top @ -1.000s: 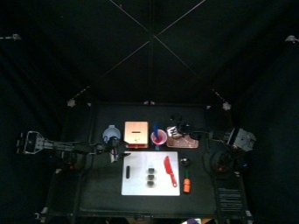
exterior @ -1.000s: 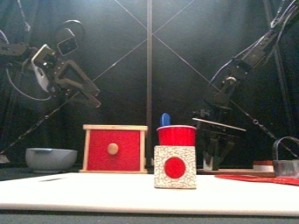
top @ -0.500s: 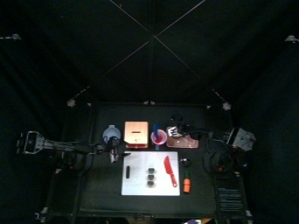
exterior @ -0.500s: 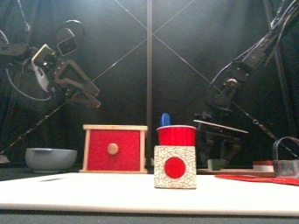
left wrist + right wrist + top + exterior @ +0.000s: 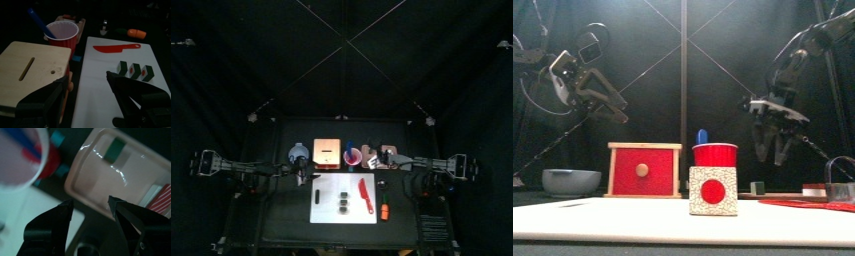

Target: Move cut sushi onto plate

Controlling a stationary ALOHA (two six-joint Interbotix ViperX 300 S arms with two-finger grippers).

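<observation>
Overhead, the white cutting board (image 5: 345,197) lies on the tabletop (image 5: 285,225) with three dark pieces of cut sushi (image 5: 345,198) in a row and a red knife (image 5: 366,192) beside them. Behind the board sit a tan block (image 5: 327,151), a red cup (image 5: 353,155) and the pale plate (image 5: 380,159), over which the right gripper (image 5: 389,157) hangs.

From the front, the right gripper (image 5: 778,150) is raised above the tabletop, fingers spread and pointing down, empty. The left arm rests high on the other side. The red cup (image 5: 715,156) stands behind a sushi piece (image 5: 714,190).

At the left wrist, the left gripper (image 5: 89,80) has its fingers apart, holding nothing; the sushi pieces (image 5: 135,70) sit on the board near the knife (image 5: 117,48).

At the right wrist, open fingers (image 5: 61,214) frame the plate (image 5: 113,173); a small dark-green piece (image 5: 116,148) lies in it.
</observation>
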